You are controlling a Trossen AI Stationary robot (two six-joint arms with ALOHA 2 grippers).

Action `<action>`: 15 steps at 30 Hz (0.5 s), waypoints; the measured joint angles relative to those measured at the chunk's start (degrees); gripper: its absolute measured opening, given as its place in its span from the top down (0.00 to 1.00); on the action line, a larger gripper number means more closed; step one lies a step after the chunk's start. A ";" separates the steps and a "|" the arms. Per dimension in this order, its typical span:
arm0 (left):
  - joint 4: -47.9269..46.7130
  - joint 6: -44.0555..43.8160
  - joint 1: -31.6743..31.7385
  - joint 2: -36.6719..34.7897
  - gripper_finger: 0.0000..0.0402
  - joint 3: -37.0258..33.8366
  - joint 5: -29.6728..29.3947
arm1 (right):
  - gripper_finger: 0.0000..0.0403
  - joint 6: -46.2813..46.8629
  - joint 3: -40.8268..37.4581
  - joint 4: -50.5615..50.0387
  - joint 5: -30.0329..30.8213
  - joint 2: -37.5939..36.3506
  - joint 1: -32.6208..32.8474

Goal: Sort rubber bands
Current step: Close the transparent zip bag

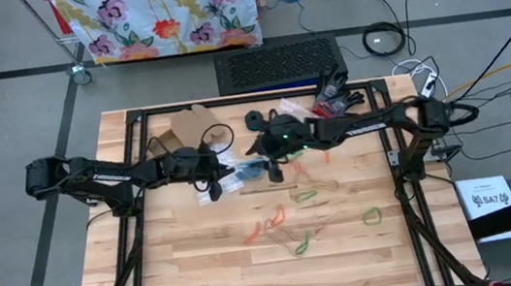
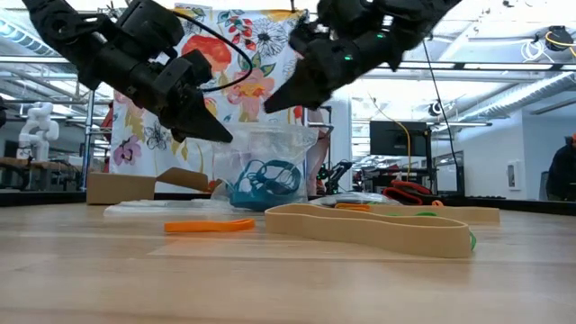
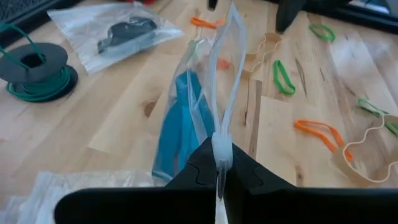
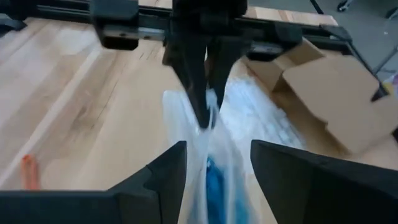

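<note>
We saw blue rubber bands (image 2: 265,183) bunched inside the clear bag (image 3: 208,93), count unclear. Left gripper (image 3: 221,177) clenched on bag's edge; right gripper (image 4: 217,165) spread apart astride it. Other bands lay on table (image 1: 194,277) nearby.

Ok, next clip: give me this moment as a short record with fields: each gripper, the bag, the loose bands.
left gripper: shut on the edge of the clear bag, holding it upright on the table
right gripper: open, fingers either side of the bag's opposite edge
bag contents: blue rubber bands
loose bands: orange, green and tan ones scattered on the wood
other bag: a second clear bag with a dark item lying flat
</note>
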 joint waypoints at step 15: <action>-11.62 -1.05 -0.04 0.00 0.99 6.57 0.35 | 0.64 -1.91 15.38 -14.28 0.58 12.14 0.89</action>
